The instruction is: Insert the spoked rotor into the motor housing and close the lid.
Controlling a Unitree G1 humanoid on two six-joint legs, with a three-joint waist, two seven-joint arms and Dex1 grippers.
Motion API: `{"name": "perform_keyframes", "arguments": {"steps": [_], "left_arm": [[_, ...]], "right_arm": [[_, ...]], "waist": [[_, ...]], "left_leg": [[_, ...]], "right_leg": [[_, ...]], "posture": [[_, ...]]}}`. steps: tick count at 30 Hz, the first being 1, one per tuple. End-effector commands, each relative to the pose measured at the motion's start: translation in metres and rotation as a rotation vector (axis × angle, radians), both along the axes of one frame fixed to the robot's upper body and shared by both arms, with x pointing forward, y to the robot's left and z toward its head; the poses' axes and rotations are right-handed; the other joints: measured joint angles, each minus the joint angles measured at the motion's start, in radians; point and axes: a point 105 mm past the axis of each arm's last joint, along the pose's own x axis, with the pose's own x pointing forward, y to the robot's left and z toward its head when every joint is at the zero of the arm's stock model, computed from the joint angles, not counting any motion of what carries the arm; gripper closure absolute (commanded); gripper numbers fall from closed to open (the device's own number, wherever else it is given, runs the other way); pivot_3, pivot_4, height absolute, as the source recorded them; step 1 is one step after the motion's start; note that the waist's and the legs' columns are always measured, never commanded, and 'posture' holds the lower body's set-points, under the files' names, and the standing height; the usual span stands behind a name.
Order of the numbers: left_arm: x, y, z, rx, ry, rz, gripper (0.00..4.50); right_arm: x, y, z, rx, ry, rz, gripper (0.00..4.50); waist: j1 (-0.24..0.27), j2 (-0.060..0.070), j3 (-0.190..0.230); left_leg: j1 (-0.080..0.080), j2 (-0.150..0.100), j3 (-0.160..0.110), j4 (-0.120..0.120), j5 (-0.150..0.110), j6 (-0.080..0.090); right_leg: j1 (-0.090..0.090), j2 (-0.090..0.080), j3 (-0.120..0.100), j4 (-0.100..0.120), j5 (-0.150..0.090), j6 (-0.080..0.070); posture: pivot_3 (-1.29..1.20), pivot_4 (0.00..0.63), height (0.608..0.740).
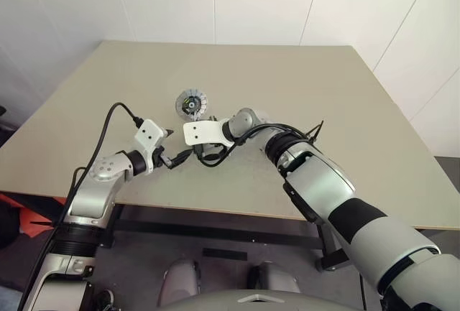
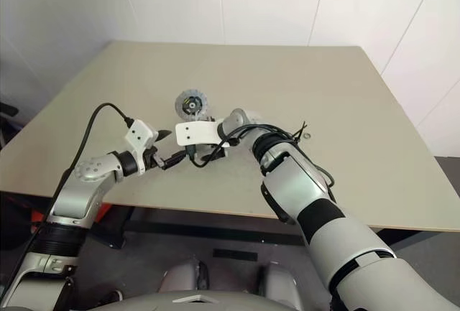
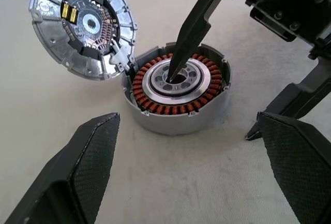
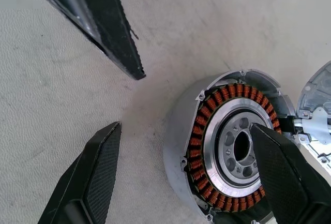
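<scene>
The motor housing (image 3: pixel 176 92) stands at frame centre on the tan table (image 1: pixel 345 95), its hinged lid (image 3: pixel 83 27) tipped open at upper left, circuit board showing. Copper windings ring a silver hub inside; whether the spoked rotor is already seated cannot be told.

The right gripper (image 3: pixel 217 87) hangs over the housing with jaws spread wide, one fingertip (image 3: pixel 173 71) dipped at the hub bore, the other (image 3: pixel 256 131) down on the table just beside the wall; it grips nothing. The left gripper (image 3: pixel 186 162) waits near the housing, jaws fully apart and empty.

Judgement: the housing looks like rigid metal, fairly heavy for its size, with a smooth wall that could slip. The windings appear fragile; hold by the outer wall. The lid is best pushed at its ribbed rim, clear of the board.

The table is matte, flat and lightly textured. Pale panelled walls stand behind it.
</scene>
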Motion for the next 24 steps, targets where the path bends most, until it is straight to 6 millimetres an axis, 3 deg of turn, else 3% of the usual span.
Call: {"name": "perform_keyframes", "arguments": {"steps": [1, 15, 24], "left_arm": [[0.000, 0.002, 0.013, -0.008, -0.046, 0.011, 0.00], [-0.002, 0.003, 0.012, -0.010, -0.042, 0.020, 0.00], [-0.001, -0.002, 0.013, -0.017, -0.042, 0.002, 0.00]], "right_arm": [[0.005, -0.004, 0.006, -0.022, -0.031, -0.005, 0.02], [0.006, 0.000, 0.006, -0.010, -0.024, -0.029, 0.02], [0.012, -0.001, 0.033, 0.033, -0.028, -0.017, 0.02]], "waist": [[0.001, 0.000, 0.000], [0.000, 0.000, 0.000], [0.001, 0.000, 0.000]], "left_leg": [[0.000, 0.000, 0.000, 0.000, 0.000, 0.000], [0.001, 0.000, 0.000, 0.000, 0.000, -0.001], [0.000, 0.000, 0.000, 0.000, 0.000, -0.001]], "right_leg": [[0.000, 0.000, 0.000, 0.000, 0.000, 0.000], [0.001, 0.000, 0.000, 0.000, 0.000, 0.000], [0.000, 0.000, 0.000, 0.000, 0.000, 0.000]], "posture": [[0.00, 0.000, 0.740], [0.00, 0.000, 0.740], [0.00, 0.000, 0.740]]}}
